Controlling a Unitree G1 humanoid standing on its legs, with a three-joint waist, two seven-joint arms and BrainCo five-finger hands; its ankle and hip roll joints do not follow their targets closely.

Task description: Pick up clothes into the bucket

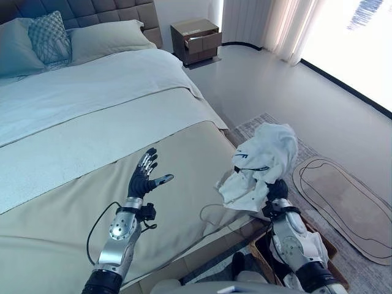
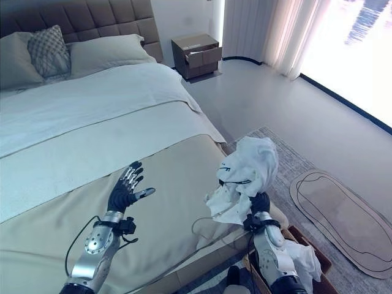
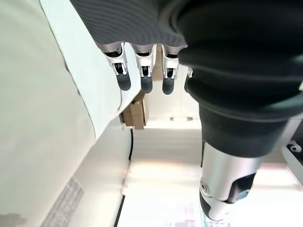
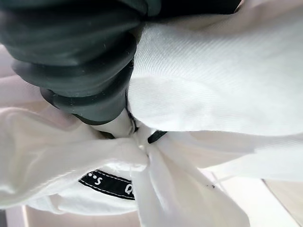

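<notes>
My right hand (image 1: 278, 191) is raised beside the bed's near corner and is shut on a bunched white garment (image 1: 266, 156) with a black printed band. The cloth stands above the hand and hangs down around it; in the right wrist view the garment (image 4: 213, 85) wraps the hand and gathers to a pinched point. Below that arm, on the floor, sits the brown bucket (image 2: 306, 242) with white clothes (image 2: 303, 262) inside. My left hand (image 1: 144, 177) hovers open over the beige bedspread, fingers (image 3: 142, 82) straight, holding nothing.
The bed (image 1: 92, 122) spreads across the left, with pillows (image 1: 49, 37) at its head. A brown nightstand (image 1: 196, 40) stands at the far wall, by the curtains (image 1: 269, 24). A grey rug and an oval mat (image 1: 343, 202) lie on the floor to the right.
</notes>
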